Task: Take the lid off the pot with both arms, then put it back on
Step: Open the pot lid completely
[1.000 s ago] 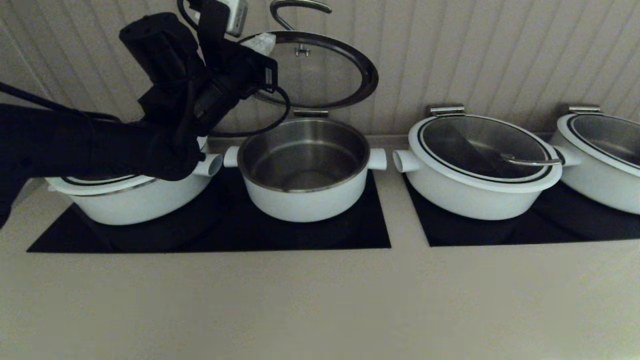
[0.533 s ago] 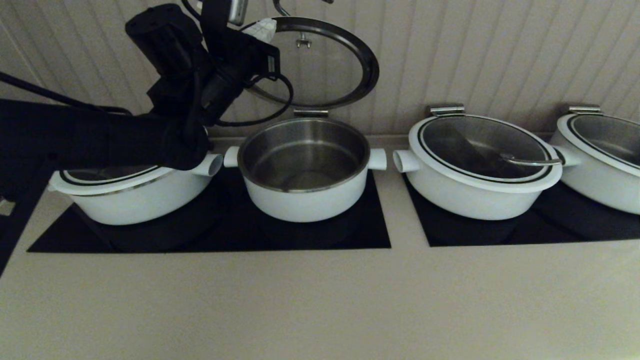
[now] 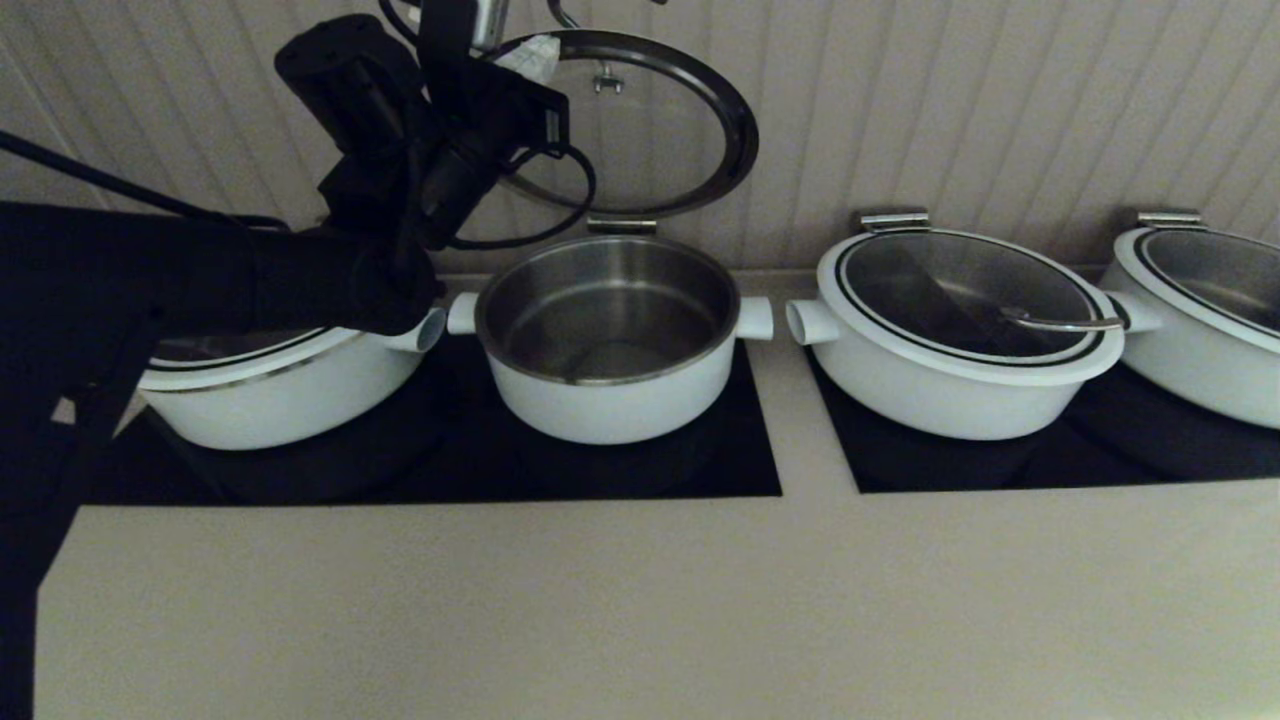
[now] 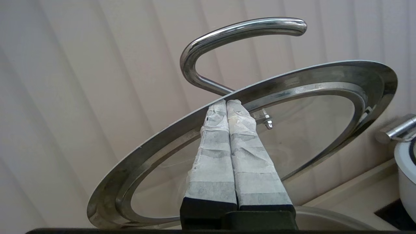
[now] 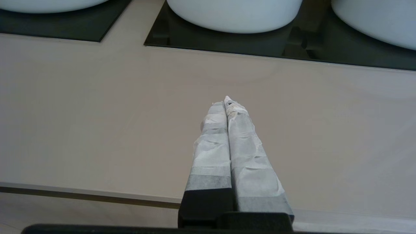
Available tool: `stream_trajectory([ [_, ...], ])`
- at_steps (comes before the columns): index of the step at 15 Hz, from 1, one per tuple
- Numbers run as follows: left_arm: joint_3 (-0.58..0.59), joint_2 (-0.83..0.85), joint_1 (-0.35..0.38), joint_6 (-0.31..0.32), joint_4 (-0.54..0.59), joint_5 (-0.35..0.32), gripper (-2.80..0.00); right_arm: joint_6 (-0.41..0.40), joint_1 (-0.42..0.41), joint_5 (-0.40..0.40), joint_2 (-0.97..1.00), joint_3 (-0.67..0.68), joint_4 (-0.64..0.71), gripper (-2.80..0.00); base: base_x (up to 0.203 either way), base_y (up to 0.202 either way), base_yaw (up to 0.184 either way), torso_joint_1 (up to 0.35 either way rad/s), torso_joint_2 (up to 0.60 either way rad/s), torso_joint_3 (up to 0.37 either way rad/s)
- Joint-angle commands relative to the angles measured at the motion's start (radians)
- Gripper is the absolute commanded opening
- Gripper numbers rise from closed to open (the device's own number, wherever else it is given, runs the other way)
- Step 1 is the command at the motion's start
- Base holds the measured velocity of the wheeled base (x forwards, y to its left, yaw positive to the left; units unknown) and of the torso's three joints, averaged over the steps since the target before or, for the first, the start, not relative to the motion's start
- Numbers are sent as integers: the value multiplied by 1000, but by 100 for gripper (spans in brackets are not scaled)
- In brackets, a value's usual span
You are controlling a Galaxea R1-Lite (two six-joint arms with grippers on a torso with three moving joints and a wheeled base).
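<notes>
The pot point(image 3: 610, 400) stands open on the black cooktop, its steel bowl bare. The lid point(image 3: 738, 140) is tilted up on edge above the pot's back, close to the ribbed wall. Its steel loop handle point(image 4: 234, 32) points away from the pot. My left gripper point(image 3: 525, 58) is shut, and its taped fingertips press against the underside of the lid's steel rim point(image 4: 373, 84); the gripper also shows in its own wrist view point(image 4: 226, 102). My right gripper point(image 5: 226, 101) is shut and empty, low over the beige counter near its front edge, out of the head view.
A lidded white pot point(image 3: 270, 405) stands to the left under my left arm. Two more lidded pots point(image 3: 950, 385) point(image 3: 1200, 340) stand to the right on a second cooktop point(image 3: 1050, 455). A steel hinge bracket point(image 3: 620, 225) sits behind the open pot.
The lid has tipped up higher towards the wall. My left arm has moved up and to the right with it.
</notes>
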Motion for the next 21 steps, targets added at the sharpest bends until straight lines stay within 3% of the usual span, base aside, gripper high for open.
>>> stream_trajectory([
  [1,-1,13,1,1,-5,10,-280,-1,0,0,0,0,-1,-280,0,0,0,0,0,0],
  [21,14,-9,-1,7,-5,10,-280,-1,0,0,0,0,1,-280,0,0,0,0,0,0],
])
